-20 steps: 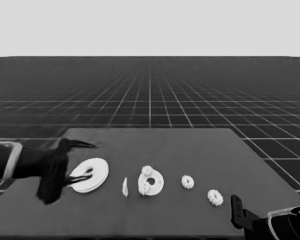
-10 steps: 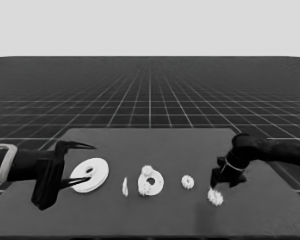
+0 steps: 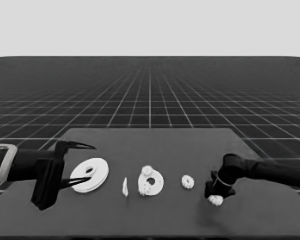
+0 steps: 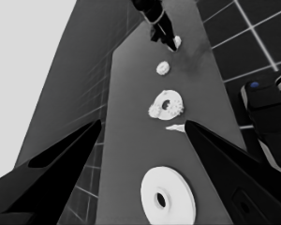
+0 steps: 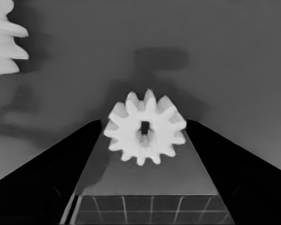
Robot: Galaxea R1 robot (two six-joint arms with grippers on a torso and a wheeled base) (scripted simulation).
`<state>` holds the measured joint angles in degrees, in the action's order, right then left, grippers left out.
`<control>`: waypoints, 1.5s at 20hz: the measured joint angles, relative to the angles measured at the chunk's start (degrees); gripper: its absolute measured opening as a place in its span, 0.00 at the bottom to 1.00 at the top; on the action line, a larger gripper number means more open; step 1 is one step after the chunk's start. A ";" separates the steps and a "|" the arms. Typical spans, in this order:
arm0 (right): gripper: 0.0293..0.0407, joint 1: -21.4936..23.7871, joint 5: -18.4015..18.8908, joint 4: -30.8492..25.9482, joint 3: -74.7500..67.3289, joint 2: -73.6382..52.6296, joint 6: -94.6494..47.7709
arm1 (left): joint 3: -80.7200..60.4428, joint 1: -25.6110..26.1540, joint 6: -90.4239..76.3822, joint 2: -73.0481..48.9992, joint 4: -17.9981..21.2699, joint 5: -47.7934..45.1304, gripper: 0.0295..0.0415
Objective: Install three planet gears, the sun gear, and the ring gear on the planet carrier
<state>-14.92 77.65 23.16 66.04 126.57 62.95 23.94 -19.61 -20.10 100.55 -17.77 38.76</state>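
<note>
The right gripper is positioned low over the table's right end, directly above a gear. In the right wrist view that gear is seen lying flat between the two fingers, which are set apart on either side of it; contact with its teeth cannot be confirmed. A second gear lies a little to its left, apart from it. The smaller round part is located near the table's middle, with two gears at its rim, touching it. A thin white piece lies just left of it. The larger round part is found at the left end, beneath the left gripper, whose fingers are spread wide and clear of it.
</note>
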 joint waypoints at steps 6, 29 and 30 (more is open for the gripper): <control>0.17 -0.11 -0.11 0.13 0.16 0.07 -0.04 | 0.00 0.00 0.00 0.00 0.00 0.00 0.75; 0.17 15.20 10.54 -12.50 18.78 38.11 17.13 | 0.00 0.00 0.00 0.00 0.00 0.00 0.75; 0.17 15.19 10.49 -12.53 19.53 38.59 16.86 | 0.00 0.00 0.00 0.00 0.00 0.00 0.75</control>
<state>0.27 88.14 10.63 85.57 165.16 79.81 23.94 -19.61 -20.10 100.55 -17.77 38.76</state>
